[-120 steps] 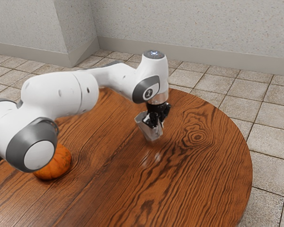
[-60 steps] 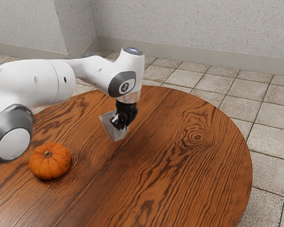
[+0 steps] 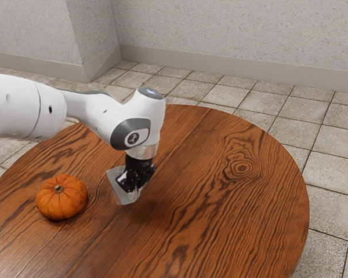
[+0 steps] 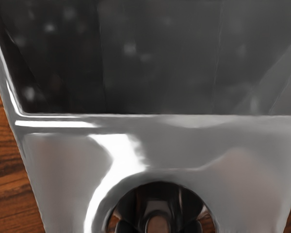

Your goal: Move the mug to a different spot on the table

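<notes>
A silvery, angular mug (image 3: 122, 186) hangs tilted just above the round wooden table (image 3: 232, 197), a little to the exterior view's right of the pumpkin. My black gripper (image 3: 133, 176) comes down from the white arm and is shut on the mug's upper edge. In the wrist view the mug (image 4: 150, 145) sits right under my hand, its dark inside facing the camera and a shiny rounded part at its near end. Wood grain shows at both sides of it.
An orange pumpkin (image 3: 61, 197) rests on the table near the exterior view's left edge, close to the mug. The table's rounded edge (image 3: 304, 220) drops to a tiled floor on the exterior view's right. A wall corner stands behind.
My arm has carried the mug from the table's middle toward the exterior view's lower left, closer to the pumpkin and lower over the wood. The gripper stays shut on it.
</notes>
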{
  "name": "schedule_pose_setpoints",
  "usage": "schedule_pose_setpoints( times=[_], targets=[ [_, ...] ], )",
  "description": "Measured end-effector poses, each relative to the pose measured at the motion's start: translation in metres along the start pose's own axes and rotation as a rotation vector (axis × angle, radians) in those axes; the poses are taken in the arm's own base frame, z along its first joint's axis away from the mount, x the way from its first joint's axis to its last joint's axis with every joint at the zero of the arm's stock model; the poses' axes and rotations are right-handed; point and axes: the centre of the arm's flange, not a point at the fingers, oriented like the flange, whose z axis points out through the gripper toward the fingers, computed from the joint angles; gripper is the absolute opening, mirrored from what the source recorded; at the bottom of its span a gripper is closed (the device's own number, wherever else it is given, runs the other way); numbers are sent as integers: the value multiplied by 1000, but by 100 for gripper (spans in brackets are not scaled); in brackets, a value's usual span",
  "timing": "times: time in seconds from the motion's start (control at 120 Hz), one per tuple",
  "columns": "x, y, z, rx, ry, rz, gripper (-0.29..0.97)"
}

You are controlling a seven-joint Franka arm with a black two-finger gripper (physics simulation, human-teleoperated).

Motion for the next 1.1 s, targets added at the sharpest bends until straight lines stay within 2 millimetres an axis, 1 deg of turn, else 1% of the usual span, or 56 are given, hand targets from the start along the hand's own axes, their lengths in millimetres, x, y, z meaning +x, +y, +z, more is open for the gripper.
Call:
schedule_pose_setpoints(
  times=[0.042,0.133,0.233,0.333,0.425,0.575,0.7,0.775,0.858,1.033,1.058,1.1],
  targets=[
    [1,-4,3,-22,11,15,-11],
    [1,-8,-1,-93,25,43,-11],
    [-2,-13,4,-152,53,84,-11],
    [-14,-14,1,-211,118,165,-11],
    [-28,-19,3,-207,185,250,-11],
    [-39,-35,19,-173,252,343,-11],
    [-45,-38,23,-187,304,408,-11],
    [-49,-47,38,-191,303,437,-11],
    [-53,-53,41,-218,299,455,-11],
    [-58,-63,55,-233,282,473,-10],
    [-58,-63,55,-237,280,473,-8],
    [-59,-63,55,-244,278,473,1]
  ],
)
